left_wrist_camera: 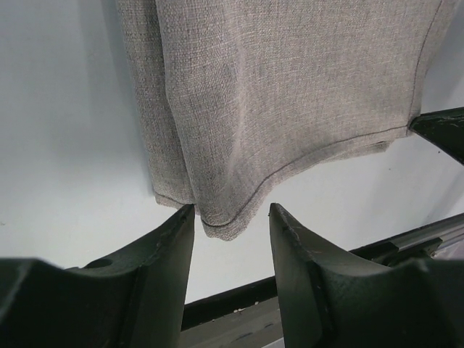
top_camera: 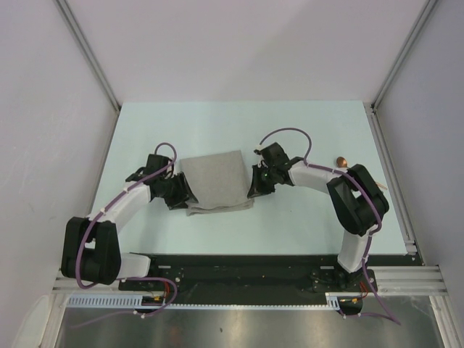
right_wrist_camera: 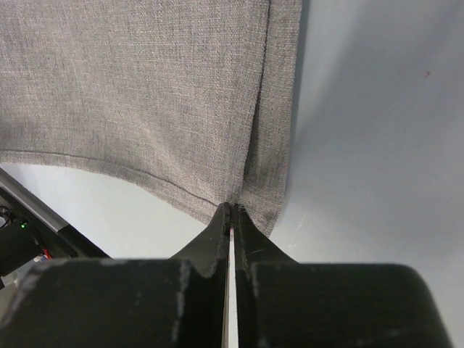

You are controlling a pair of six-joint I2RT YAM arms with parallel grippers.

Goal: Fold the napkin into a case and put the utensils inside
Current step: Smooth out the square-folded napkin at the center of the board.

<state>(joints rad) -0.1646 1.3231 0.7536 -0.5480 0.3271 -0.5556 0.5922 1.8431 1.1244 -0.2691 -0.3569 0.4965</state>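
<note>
The grey-beige napkin (top_camera: pixel 215 181) lies folded flat mid-table, a doubled layer along each side. My left gripper (top_camera: pixel 183 197) is open at the napkin's near-left corner. In the left wrist view that napkin corner (left_wrist_camera: pixel 223 221) sits just between the tips of the left gripper (left_wrist_camera: pixel 232 212), touching neither finger. My right gripper (top_camera: pixel 255 190) is shut on the napkin's near-right corner. In the right wrist view the napkin fabric (right_wrist_camera: pixel 145 94) rises into the tips of the right gripper (right_wrist_camera: pixel 232 209). A copper spoon bowl (top_camera: pixel 342 160) shows behind the right arm, its handle partly hidden. The case is not in view.
A black base rail (top_camera: pixel 246 262) runs along the near table edge. White walls with metal posts (top_camera: pixel 87 51) close in the left, right and back. The right arm's elbow (top_camera: pixel 355 199) stands near the right edge of the table.
</note>
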